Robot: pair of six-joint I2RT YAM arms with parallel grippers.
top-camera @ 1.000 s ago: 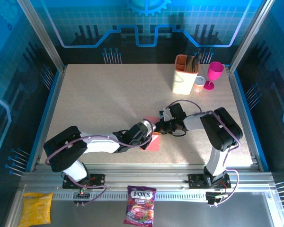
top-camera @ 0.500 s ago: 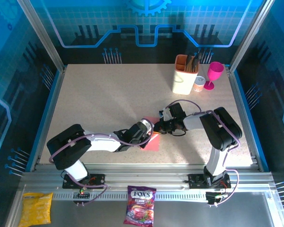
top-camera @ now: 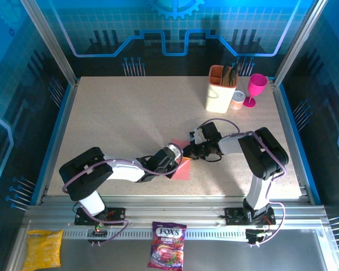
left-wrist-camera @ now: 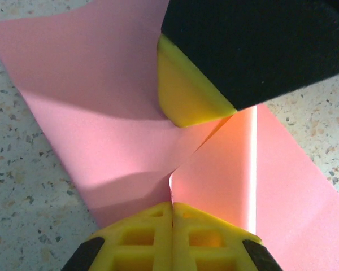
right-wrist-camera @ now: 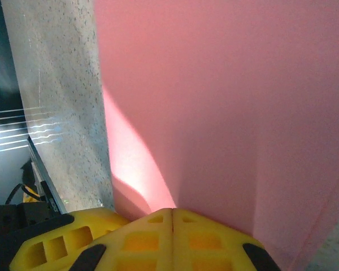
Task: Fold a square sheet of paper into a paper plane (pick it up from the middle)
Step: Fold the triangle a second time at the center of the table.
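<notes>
The salmon-pink paper [top-camera: 184, 170] lies near the table's front middle, partly folded, with one flap standing up. My left gripper [top-camera: 179, 157] and right gripper [top-camera: 188, 152] meet tip to tip over it. In the left wrist view the left gripper [left-wrist-camera: 172, 205] is shut, and the raised edge of the paper [left-wrist-camera: 101, 101] runs into its seam. The right gripper's yellow fingertip [left-wrist-camera: 183, 99] touches the same flap from above. Seen from the right wrist, the right gripper [right-wrist-camera: 173, 212] is shut at the base of the paper [right-wrist-camera: 243, 101], with the left gripper's fingers [right-wrist-camera: 48, 240] beside it.
At the back right stand a cream holder [top-camera: 220, 94] with tools, a small jar [top-camera: 237, 100] and a magenta goblet [top-camera: 255, 88]. A candy bag [top-camera: 168, 252] and a yellow bag [top-camera: 43, 249] lie off the speckled table [top-camera: 118, 124], on the grey surface in front of the rail.
The left arm's elbow has shifted a little to the right. Both grippers stay shut together over the paper, which has hardly moved.
</notes>
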